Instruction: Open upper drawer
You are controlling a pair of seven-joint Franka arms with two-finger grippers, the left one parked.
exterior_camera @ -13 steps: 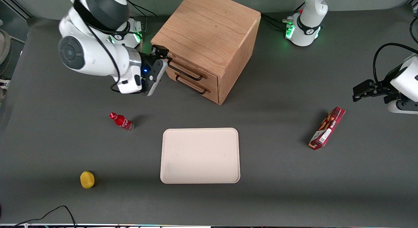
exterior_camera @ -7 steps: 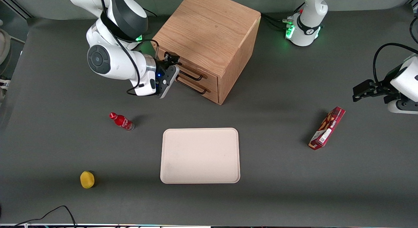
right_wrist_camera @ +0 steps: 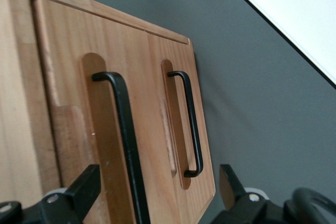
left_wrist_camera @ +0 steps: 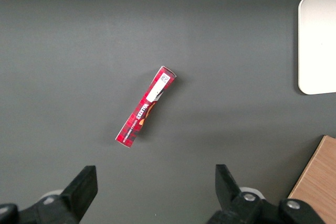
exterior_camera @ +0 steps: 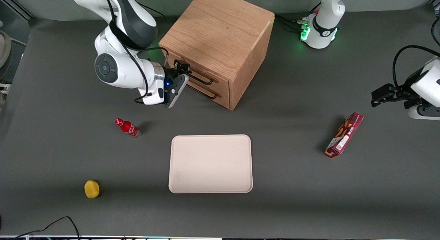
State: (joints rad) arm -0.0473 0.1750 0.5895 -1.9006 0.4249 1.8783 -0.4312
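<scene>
A red snack box point(left_wrist_camera: 146, 106) lies on the dark table point(left_wrist_camera: 68, 45). A white tray point(left_wrist_camera: 318, 43) and a wooden cabinet corner point(left_wrist_camera: 319, 181) show at the edge.

Even overhead light, soft shadows, sharp frames, no glare

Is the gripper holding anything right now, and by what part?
Nothing held. The gripper is open in front of the upper drawer, its jaws either side of the black handle, not closed.
</scene>
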